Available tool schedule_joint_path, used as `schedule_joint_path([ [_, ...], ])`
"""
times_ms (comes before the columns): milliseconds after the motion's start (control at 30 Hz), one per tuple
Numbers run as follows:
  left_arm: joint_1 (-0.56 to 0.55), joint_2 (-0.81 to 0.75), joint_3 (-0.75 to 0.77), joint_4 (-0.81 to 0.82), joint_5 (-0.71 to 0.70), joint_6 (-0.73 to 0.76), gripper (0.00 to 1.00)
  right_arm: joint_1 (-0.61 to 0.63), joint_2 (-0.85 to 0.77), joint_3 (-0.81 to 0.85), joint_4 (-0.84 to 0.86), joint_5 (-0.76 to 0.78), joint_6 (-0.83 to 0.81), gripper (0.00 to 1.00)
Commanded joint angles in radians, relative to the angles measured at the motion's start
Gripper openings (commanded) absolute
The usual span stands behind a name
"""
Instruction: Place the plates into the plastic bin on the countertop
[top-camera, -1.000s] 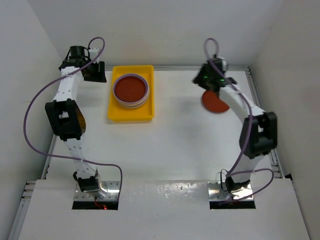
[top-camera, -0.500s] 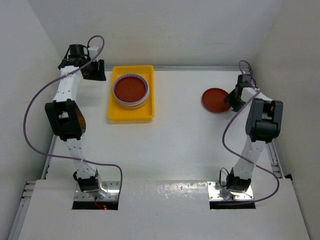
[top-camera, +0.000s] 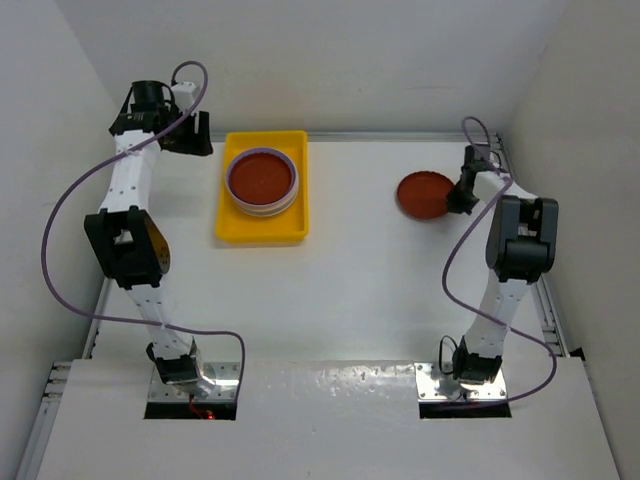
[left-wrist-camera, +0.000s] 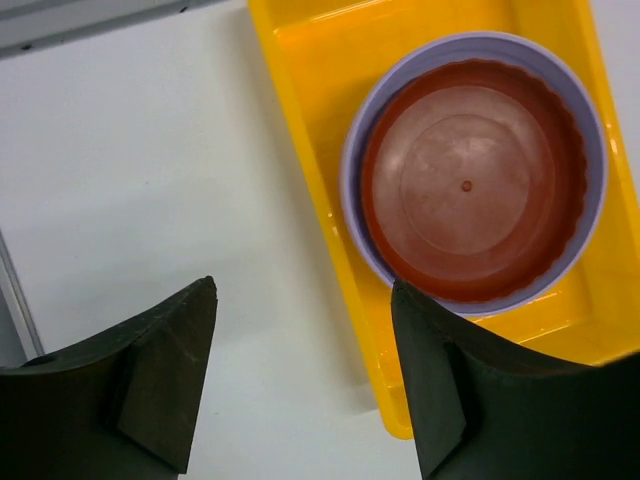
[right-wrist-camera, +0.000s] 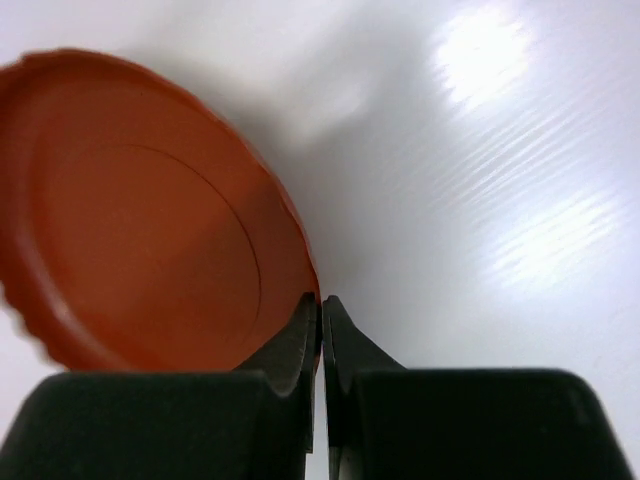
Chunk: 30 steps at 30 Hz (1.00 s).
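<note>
The left arm (top-camera: 135, 185) and right arm (top-camera: 490, 310) are white box-section links with bulky black joint housings. A lilac cable (top-camera: 45, 245) loops beside each, bulging toward 9 and 3 o'clock. The left gripper (left-wrist-camera: 303, 288) and right gripper (right-wrist-camera: 320, 302) have matte black wedge fingers.

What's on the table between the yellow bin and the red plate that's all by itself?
Nothing. The top view shows only bare white countertop between the yellow bin and the dark red plate.

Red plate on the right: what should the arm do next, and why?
Probably lift it slightly: the right gripper seems shut on the rim of the red plate, and the yellow bin holding the other plates lies far to its left.
</note>
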Motion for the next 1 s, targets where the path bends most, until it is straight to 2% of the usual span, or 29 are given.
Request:
schedule_joint_path([
  [0,-0.058,-0.061,0.041,0.000,0.071,0.029,0.73,0.157,-0.201,-0.024,0.077,0.112,-0.114,0.00],
  [33,-0.072,-0.061,0.052,0.000,0.082,0.029,0.74,0.220,-0.267,-0.037,0.123,0.119,-0.130,0.00],
  [133,-0.135,-0.050,0.083,-0.009,0.120,0.029,0.80,0.332,-0.306,-0.017,0.179,0.108,-0.177,0.00],
  [267,-0.228,-0.030,0.123,-0.009,0.156,0.020,0.83,0.486,-0.199,0.201,0.050,0.067,-0.251,0.00],
  [400,-0.285,-0.019,0.135,-0.018,0.160,0.020,0.86,0.581,-0.096,0.430,-0.012,-0.007,-0.268,0.00],
  [533,-0.296,-0.010,0.098,-0.018,0.107,-0.003,0.86,0.630,-0.051,0.494,0.001,-0.055,-0.266,0.00],
  [633,-0.296,-0.001,0.089,-0.018,0.064,-0.016,0.75,0.639,-0.062,0.489,0.037,-0.111,-0.242,0.00],
  [667,-0.285,0.010,0.080,-0.018,0.051,-0.025,0.65,0.639,-0.071,0.482,0.050,-0.130,-0.236,0.00],
  [733,-0.285,0.010,0.080,-0.018,0.051,-0.025,0.56,0.641,-0.080,0.480,0.062,-0.136,-0.236,0.00],
  [767,-0.276,0.021,0.080,-0.018,0.051,-0.025,0.48,0.641,-0.082,0.473,0.067,-0.139,-0.226,0.00],
  [867,-0.276,0.031,0.080,-0.018,0.051,-0.025,0.36,0.642,-0.089,0.456,0.088,-0.166,-0.208,0.00],
  [967,-0.276,0.042,0.071,-0.018,0.051,-0.025,0.34,0.642,-0.091,0.442,0.111,-0.182,-0.193,0.00],
])
